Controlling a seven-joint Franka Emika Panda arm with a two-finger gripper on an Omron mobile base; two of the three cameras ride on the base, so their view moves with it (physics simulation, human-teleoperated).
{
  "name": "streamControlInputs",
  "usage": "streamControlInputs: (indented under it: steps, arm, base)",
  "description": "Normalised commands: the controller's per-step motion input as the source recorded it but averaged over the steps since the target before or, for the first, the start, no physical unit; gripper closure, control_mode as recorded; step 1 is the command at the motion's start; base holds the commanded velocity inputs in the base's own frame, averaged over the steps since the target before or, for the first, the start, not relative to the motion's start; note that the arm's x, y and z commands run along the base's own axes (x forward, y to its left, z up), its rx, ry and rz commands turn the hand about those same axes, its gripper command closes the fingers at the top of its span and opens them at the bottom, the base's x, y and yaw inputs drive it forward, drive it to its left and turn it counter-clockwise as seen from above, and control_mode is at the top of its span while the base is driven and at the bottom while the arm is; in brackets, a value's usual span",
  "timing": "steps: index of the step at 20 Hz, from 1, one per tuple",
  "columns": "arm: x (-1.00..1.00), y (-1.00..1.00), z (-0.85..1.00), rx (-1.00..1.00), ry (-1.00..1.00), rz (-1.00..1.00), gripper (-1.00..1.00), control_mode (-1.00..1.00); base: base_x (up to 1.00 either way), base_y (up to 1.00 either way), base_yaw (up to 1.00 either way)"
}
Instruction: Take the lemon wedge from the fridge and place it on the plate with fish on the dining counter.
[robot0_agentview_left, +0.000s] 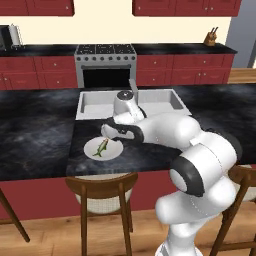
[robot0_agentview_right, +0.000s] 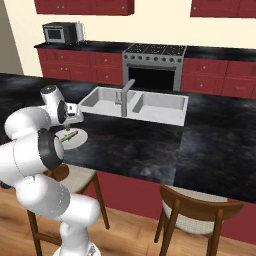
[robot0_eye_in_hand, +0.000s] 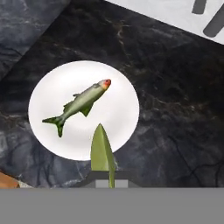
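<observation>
Lemon wedge (robot0_eye_in_hand: 103, 151): yellow-green, pointed, seemingly gripped.

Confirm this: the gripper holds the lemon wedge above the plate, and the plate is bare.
Not bare. In the hand view the plate carries the fish. The rest stands: the gripper holds the lemon wedge above it.

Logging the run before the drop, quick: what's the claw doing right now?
Claw: shut on the lemon wedge, hovering over the plate beside the fish.
</observation>
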Motion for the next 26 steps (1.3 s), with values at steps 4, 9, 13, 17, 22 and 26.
streamControlInputs:
  steps: [4,9,13,17,22,26]
  arm:
    - [0.39,0.00,-0.32,0.07,0.02,-0.27,1.00,-1.00]
    - [0.00,-0.04,-0.06,0.11,0.10,-0.12,1.00,-1.00]
    - [0.00,-0.10,-0.18,0.08,0.11,-0.09,1.00,-1.00]
    - [0.00,-0.23,-0.49,0.04,0.13,-0.11,1.00,-1.00]
    - [0.10,0.05,-0.33,0.02,0.08,-0.11,1.00,-1.00]
    - [0.26,0.36,-0.12,0.01,0.01,-0.15,1.00,-1.00]
  base:
    - [0.00,0.00,0.00]
    - [0.00,0.00,0.00]
    - [0.00,0.00,0.00]
    - [0.00,0.00,0.00]
    - [0.00,0.00,0.00]
    - [0.00,0.00,0.00]
